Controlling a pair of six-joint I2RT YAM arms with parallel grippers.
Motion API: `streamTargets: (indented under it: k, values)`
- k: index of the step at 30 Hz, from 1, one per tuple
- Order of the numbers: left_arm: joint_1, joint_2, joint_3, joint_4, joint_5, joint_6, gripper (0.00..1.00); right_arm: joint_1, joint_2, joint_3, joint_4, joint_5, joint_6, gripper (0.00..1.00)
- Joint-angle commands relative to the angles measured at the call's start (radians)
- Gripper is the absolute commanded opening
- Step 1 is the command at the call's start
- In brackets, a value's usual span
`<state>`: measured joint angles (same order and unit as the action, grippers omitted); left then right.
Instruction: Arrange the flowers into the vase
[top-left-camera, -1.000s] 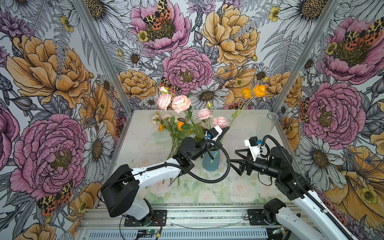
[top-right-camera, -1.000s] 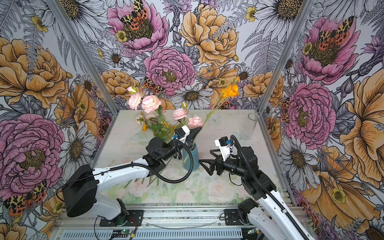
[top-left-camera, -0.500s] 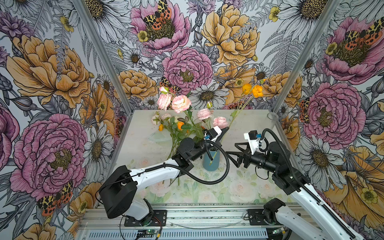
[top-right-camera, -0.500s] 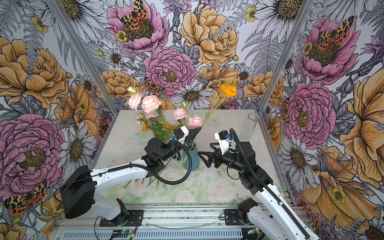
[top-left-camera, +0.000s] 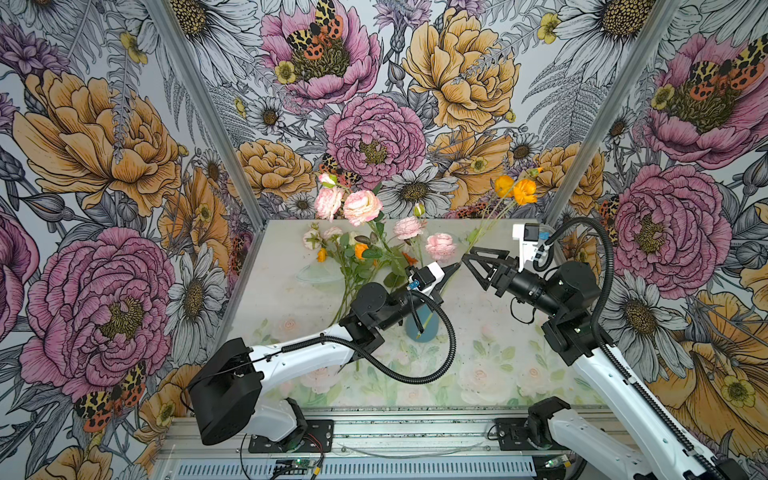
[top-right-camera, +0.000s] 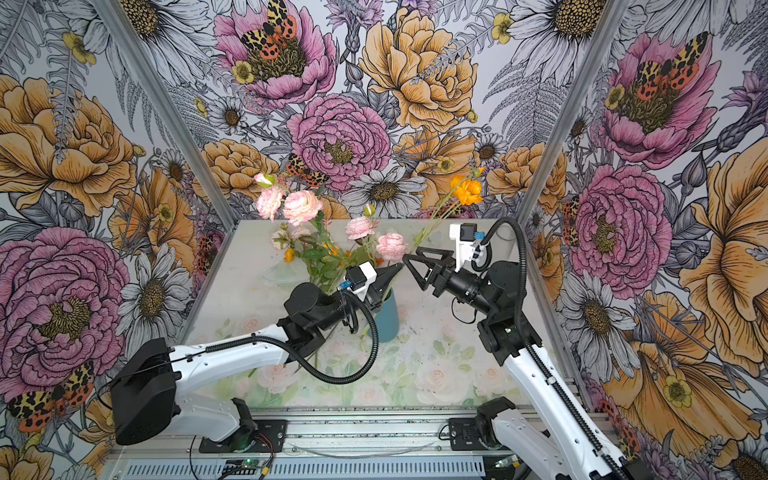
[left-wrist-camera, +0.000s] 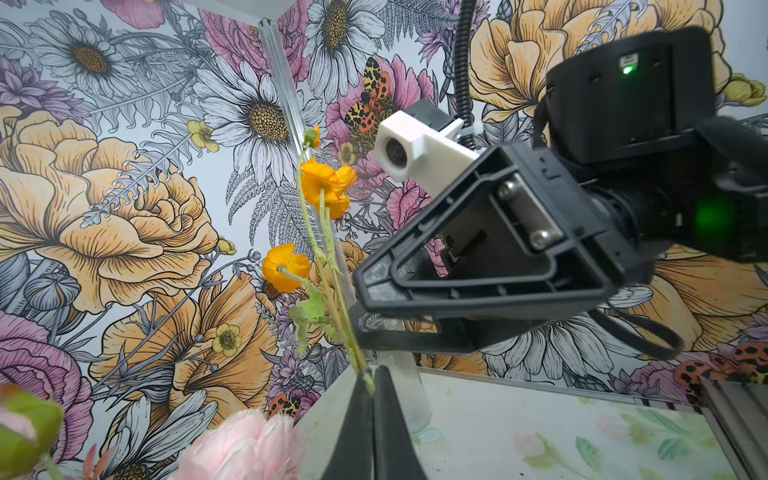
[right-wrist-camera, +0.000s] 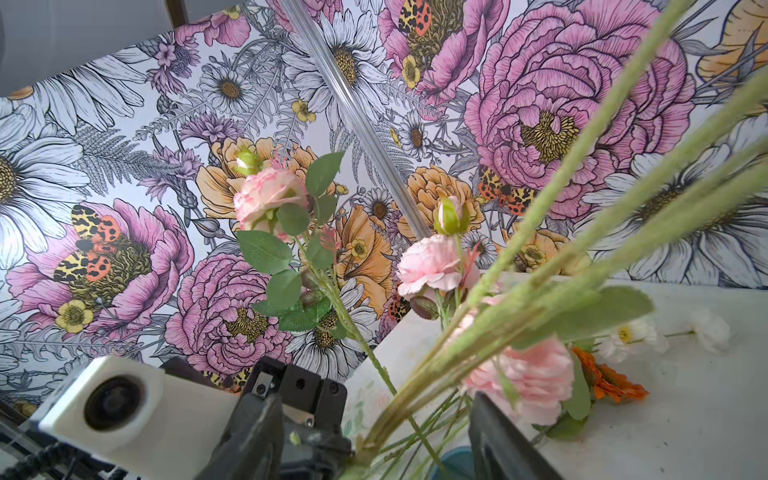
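Observation:
My left gripper is shut on the lower stem of an orange flower, held slanting up to the right above the teal vase. The right gripper stands open with that green stem between its fingers, not touching either, just above the left gripper's tips. Pink ruffled flowers stand in the vase. More flowers lie on the table at the back left, among them white ones and an orange sunflower.
A clear ribbed glass stands at the table's back right corner. A shallow glass dish lies under the loose flowers. Flowered walls close in the table on three sides; the metal rail runs along the front.
The right gripper has moved up and toward the back, to the orange flower's stem, and its jaws have narrowed around it. The left gripper has held its place with the stem.

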<state>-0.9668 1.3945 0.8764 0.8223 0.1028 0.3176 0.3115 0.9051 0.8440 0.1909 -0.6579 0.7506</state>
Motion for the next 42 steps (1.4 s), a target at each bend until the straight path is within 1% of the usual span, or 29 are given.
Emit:
streamTargets:
  k: [1, 4, 7, 12, 18, 23, 27, 28, 29, 30, 31, 32, 33, 34, 36, 39, 41, 42]
  values:
    - [-0.009, -0.023, -0.002, -0.005, -0.025, 0.022, 0.00, -0.005, 0.027, -0.007, 0.137, -0.074, 0.119, 0.70]
    - [-0.009, -0.025, 0.013, -0.023, -0.027, 0.036, 0.00, -0.005, 0.037, -0.009, 0.147, -0.094, 0.152, 0.72]
    - [-0.009, -0.017, 0.028, -0.030, -0.022, 0.041, 0.00, -0.005, 0.046, -0.024, 0.231, -0.120, 0.215, 0.71]
    - [-0.012, -0.003, 0.032, -0.016, -0.026, 0.041, 0.00, -0.006, 0.063, -0.022, 0.273, -0.145, 0.257, 0.59]
    - [-0.019, 0.007, 0.036, -0.012, -0.031, 0.042, 0.00, -0.005, 0.070, -0.022, 0.262, -0.152, 0.257, 0.46]
    - [-0.018, 0.005, 0.042, -0.022, -0.035, 0.048, 0.00, -0.006, 0.076, -0.027, 0.259, -0.158, 0.255, 0.23]
    - [-0.019, -0.006, 0.041, -0.033, -0.039, 0.052, 0.00, -0.005, 0.073, -0.026, 0.243, -0.157, 0.250, 0.00]
    - [-0.020, -0.011, 0.039, -0.033, -0.042, 0.052, 0.00, -0.005, 0.071, -0.026, 0.239, -0.154, 0.247, 0.00]
    - [-0.020, -0.018, 0.034, -0.033, -0.045, 0.050, 0.10, -0.006, 0.068, -0.025, 0.236, -0.153, 0.244, 0.00]
    - [-0.021, -0.029, 0.026, -0.033, -0.049, 0.042, 0.38, -0.005, 0.066, -0.022, 0.229, -0.152, 0.237, 0.00]
    - [-0.021, -0.044, 0.014, -0.033, -0.054, 0.031, 0.59, -0.005, 0.062, -0.017, 0.221, -0.154, 0.229, 0.00]
    - [-0.020, -0.062, 0.002, -0.034, -0.061, 0.021, 0.73, -0.005, 0.058, -0.009, 0.211, -0.156, 0.218, 0.00]
    - [-0.021, -0.085, -0.012, -0.042, -0.068, 0.010, 0.90, -0.005, 0.049, 0.003, 0.195, -0.158, 0.203, 0.00]
    - [-0.020, -0.115, -0.019, -0.076, -0.073, 0.001, 0.99, -0.005, 0.039, 0.014, 0.182, -0.154, 0.181, 0.00]
    - [-0.021, -0.181, -0.026, -0.179, -0.086, -0.020, 0.99, -0.005, 0.017, 0.036, 0.157, -0.140, 0.139, 0.00]
    - [-0.020, -0.288, -0.047, -0.338, -0.113, -0.111, 0.99, -0.005, -0.021, 0.073, 0.110, -0.116, 0.063, 0.00]
    - [-0.020, -0.360, -0.037, -0.482, -0.099, -0.167, 0.99, -0.005, -0.051, 0.089, 0.064, -0.067, -0.004, 0.00]
    - [-0.021, -0.388, -0.028, -0.558, -0.088, -0.198, 0.99, -0.003, -0.068, 0.086, 0.050, -0.022, -0.030, 0.00]
